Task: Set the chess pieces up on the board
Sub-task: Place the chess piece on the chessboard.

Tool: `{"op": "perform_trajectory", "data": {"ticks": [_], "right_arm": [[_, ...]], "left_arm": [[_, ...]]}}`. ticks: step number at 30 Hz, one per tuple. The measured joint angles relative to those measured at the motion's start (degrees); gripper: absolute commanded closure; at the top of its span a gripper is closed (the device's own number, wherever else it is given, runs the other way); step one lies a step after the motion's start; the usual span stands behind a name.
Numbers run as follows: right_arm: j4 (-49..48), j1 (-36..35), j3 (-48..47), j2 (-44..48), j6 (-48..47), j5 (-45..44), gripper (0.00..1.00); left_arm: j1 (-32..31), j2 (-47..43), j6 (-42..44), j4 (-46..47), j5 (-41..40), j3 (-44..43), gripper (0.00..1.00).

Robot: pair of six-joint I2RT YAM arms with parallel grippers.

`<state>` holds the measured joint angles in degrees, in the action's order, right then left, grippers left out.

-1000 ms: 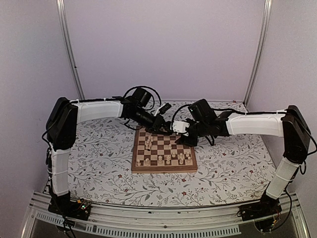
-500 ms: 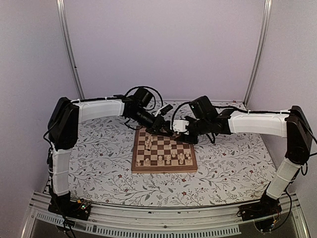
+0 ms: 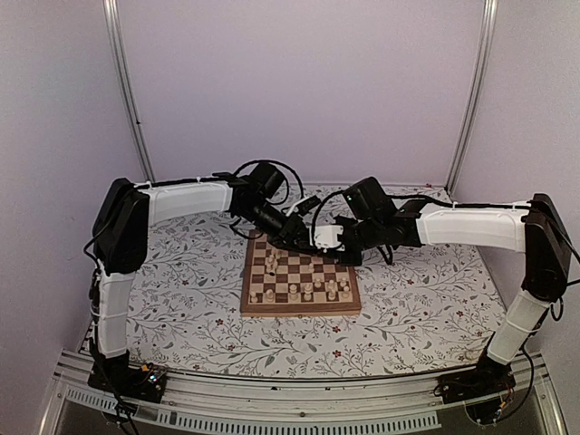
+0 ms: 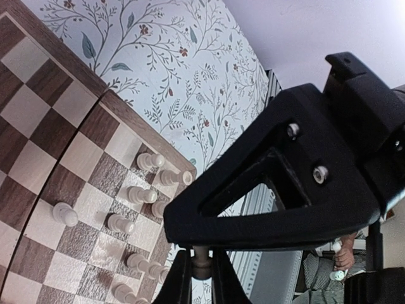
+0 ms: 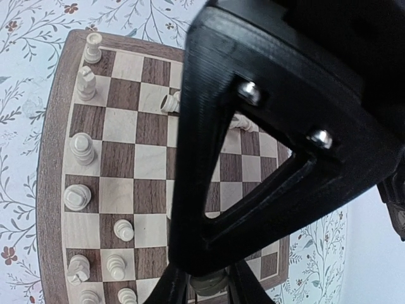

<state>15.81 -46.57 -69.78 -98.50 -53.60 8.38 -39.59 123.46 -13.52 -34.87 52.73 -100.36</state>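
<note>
The board (image 3: 250, 306) lies mid-table, with several pale chess pieces (image 3: 308, 291) along its near rows and left side. My left gripper (image 3: 305, 239) and right gripper (image 3: 323, 237) meet tip to tip above the board's far edge. In the left wrist view my left gripper (image 4: 201, 278) is shut on a small shadowed chess piece (image 4: 201, 265). In the right wrist view my right gripper (image 5: 209, 286) is closing on a greyish round piece base (image 5: 209, 282). I cannot tell whether both are at the same piece. Standing pieces (image 5: 82, 149) line the board (image 5: 50, 190) below.
The floral table cover (image 3: 181, 299) surrounds the board. Pieces lie on their sides toward the board's left side. Metal frame posts (image 3: 127, 91) stand at the back corners. Cables loop above both wrists.
The tips of the left and right grippers still meet above the board's far edge. The pieces on the board have not moved.
</note>
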Motion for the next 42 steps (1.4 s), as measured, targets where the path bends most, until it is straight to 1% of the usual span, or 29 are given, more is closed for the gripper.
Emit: {"op": "perform_trajectory", "data": {"ticks": [2, 8, 10, 13, 16, 18, 20, 24, 26, 29, 34, 36, 40, 42], "right_arm": [[0.3, -0.1, 0.0, 0.0, -0.5, 0.1, 0.88], [1.1, -0.4, 0.0, 0.0, 0.2, 0.4, 0.92], [1.2, -0.4, 0.0, 0.0, 1.2, 0.7, 0.93], [1.5, 0.5, 0.0, 0.2, 3.8, 3.2, 0.93], [2.4, 2.5, 0.0, 1.8, 8.1, 9.2, 0.93], [2.8, 4.4, 0.0, 3.3, 11.0, 13.6, 0.93], [3.2, 6.9, -0.3, 4.5, 14.0, 19.1, 0.92], [3.6, 9.9, -1.4, 4.8, 18.0, 27.5, 0.92], [3.8, 10.2, -1.5, 4.8, 19.3, 30.4, 0.92], [4.0, 10.1, -1.5, 4.8, 20.5, 33.5, 0.92], [4.3, 10.4, -1.5, 4.8, 21.8, 36.4, 0.92], [4.3, 10.8, -1.5, 4.8, 22.4, 37.4, 0.92], [4.4, 11.7, -1.5, 5.0, 22.8, 38.8, 0.92], [4.3, 11.9, -1.5, 5.1, 22.9, 39.1, 0.92]], "left_arm": [[-0.2, 0.2, 0.2, -0.5, 0.3, 0.0, 0.85], [-0.4, 0.4, 1.0, -1.2, -0.4, 0.0, 0.70], [-0.4, -0.2, 1.2, -0.1, -1.9, 0.6, 0.68], [-0.5, -5.2, 0.5, 5.5, -5.5, 6.9, 0.62], [-0.7, -15.1, -0.3, 14.3, -10.1, 17.4, 0.63], [-1.6, -22.1, 0.0, 21.7, -13.6, 23.7, 0.62], [-3.6, -26.8, 1.0, 29.0, -17.2, 27.0, 0.59], [-7.9, -29.1, 3.5, 38.5, -22.1, 28.6, 0.57], [-9.3, -28.6, 4.1, 40.7, -23.4, 28.7, 0.57], [-9.6, -27.4, 4.6, 42.6, -24.2, 28.6, 0.56], [-9.7, -25.2, 5.0, 42.7, -24.1, 28.6, 0.57], [-9.7, -25.0, 5.0, 42.7, -24.3, 28.7, 0.59], [-9.7, -25.1, 5.2, 42.7, -24.8, 28.7, 0.65], [-9.7, -25.1, 5.4, 42.7, -24.9, 28.7, 0.66]]}}
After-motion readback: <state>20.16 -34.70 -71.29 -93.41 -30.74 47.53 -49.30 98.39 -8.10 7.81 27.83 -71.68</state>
